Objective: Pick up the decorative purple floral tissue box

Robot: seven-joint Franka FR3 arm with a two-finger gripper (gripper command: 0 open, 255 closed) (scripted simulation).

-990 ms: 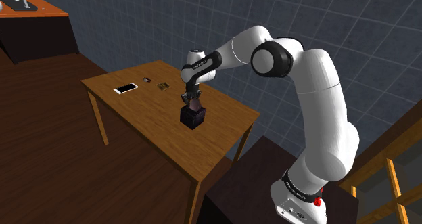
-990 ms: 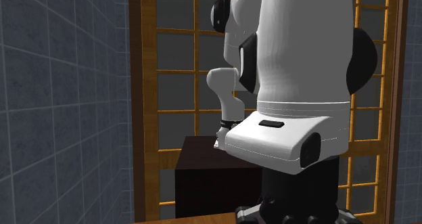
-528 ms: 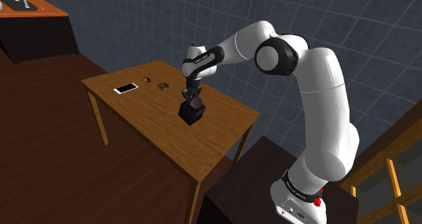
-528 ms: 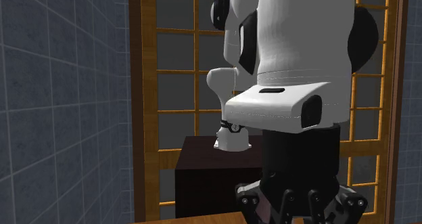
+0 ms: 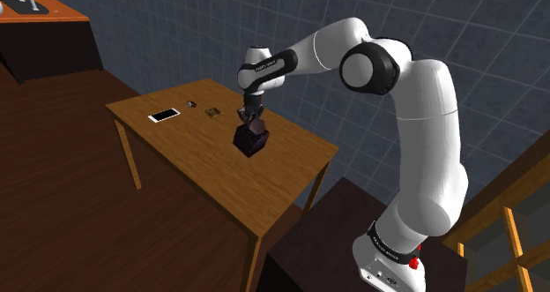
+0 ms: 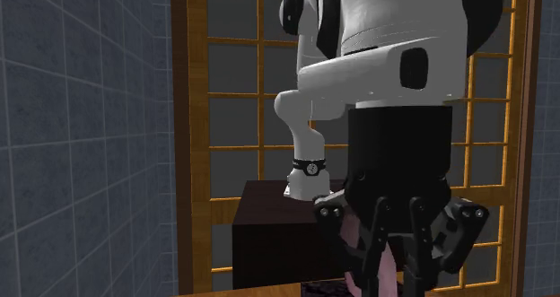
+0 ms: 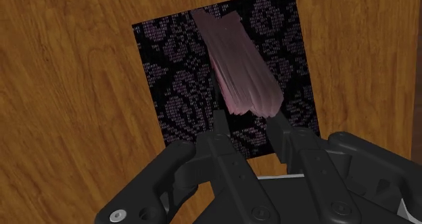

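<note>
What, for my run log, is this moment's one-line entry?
phase: grasp | gripper: shut on pink tissue | tissue box: over table

No word, number or brand can be read anywhere. The black band (image 5: 392,243) around the foot of the white arm (image 5: 425,131) carries small white marks, too small to make out. The black tissue box (image 7: 172,67) bears a purple floral pattern without lettering.

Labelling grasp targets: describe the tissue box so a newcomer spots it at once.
Find the wooden table in the shoulder view; near its middle the claw holds the tissue box. It's a dark cube with purple floral print and a pink tissue on top, unlike the flat white phone nearby.
</note>
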